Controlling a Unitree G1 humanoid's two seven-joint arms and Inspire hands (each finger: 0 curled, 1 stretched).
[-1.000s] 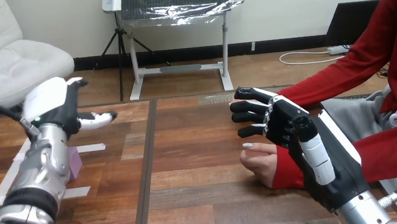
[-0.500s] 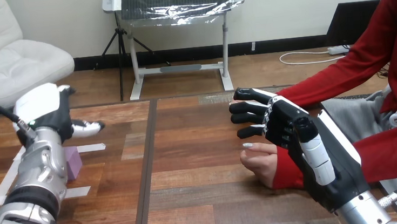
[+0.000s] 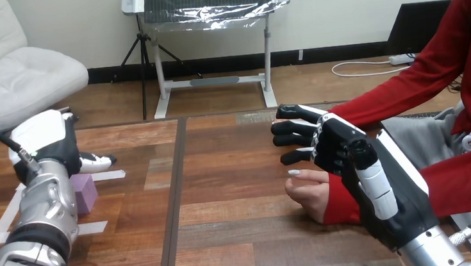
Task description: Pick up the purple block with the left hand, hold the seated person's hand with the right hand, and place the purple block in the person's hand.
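Observation:
A small purple block (image 3: 86, 192) lies on the wooden table (image 3: 228, 230) at the left, partly hidden by my left forearm. My left hand (image 3: 46, 143) hangs just above and behind it, open, with the thumb (image 3: 97, 162) pointing right and close over the block's top. At the right, my right hand (image 3: 340, 149) is open, its straight fingers (image 3: 291, 125) reaching left. It sits over the red-sleeved wrist of the person's hand (image 3: 309, 191), which rests on the table with loosely curled fingers. I cannot tell whether the two touch.
Strips of white tape (image 3: 108, 175) lie on the table around the block. A dark seam (image 3: 176, 202) runs down the tabletop left of centre. The person's other red-sleeved arm (image 3: 403, 89) reaches in from the right, behind my right hand.
My left hand has sunk and drifted left, from well above the block to just over it. My right hand and the person's hand have stayed put.

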